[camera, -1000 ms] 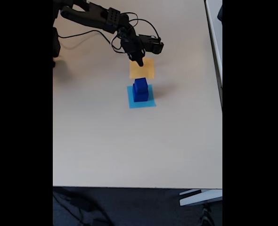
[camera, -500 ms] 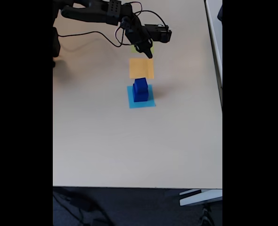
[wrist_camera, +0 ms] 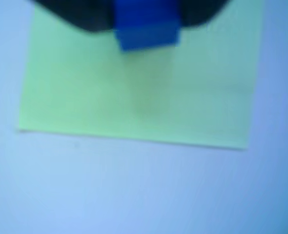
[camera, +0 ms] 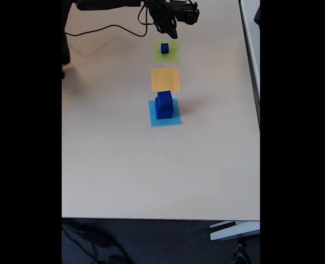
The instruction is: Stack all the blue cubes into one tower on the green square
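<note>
Small blue cube (camera: pixel 164 48): you see it sitting on the green square (camera: pixel 174 55).
Other two cubes (camera: pixel 164 105): stacked on the light-blue square (camera: pixel 153 120), beyond the orange square (camera: pixel 165 80).
Hidden: your wrist view is blurred; the cube (wrist_camera: pixel 146 24) is cut off at its top edge.
Gripper (camera: pixel 171 34): just above the green square, clear of the cube; you cannot tell whether its fingers are apart or together.

In the fixed view the black arm (camera: pixel 110 4) reaches in from the upper left along the top edge, its wrist bent so that the gripper (camera: pixel 171 34) points down and slightly right. The fingers taper to a dark tip, and whether they are parted or closed cannot be made out. In the wrist view the gripper body is a blurred dark shape at the top edge.
</note>
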Robot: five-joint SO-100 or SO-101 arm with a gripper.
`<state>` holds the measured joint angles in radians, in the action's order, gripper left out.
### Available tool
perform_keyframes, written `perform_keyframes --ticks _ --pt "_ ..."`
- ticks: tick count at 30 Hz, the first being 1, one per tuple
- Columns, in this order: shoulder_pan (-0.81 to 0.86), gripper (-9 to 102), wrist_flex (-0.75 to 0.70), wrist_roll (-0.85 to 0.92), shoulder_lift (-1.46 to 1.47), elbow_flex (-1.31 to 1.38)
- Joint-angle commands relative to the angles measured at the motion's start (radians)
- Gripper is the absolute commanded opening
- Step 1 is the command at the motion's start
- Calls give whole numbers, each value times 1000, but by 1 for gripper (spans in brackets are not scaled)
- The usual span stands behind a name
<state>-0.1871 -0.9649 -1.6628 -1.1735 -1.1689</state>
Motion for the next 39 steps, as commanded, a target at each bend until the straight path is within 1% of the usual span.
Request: perform_keyframes --ticks 1,7,12,20,39 --pt "-23 0 6 -51 -17 31" --pt "-43 0 46 -61 -14 -67" --pt "-40 0 49 -51 -12 -127" --pt "-18 0 46 14 -21 -144" --pt "-23 0 67 -2 5 -169"
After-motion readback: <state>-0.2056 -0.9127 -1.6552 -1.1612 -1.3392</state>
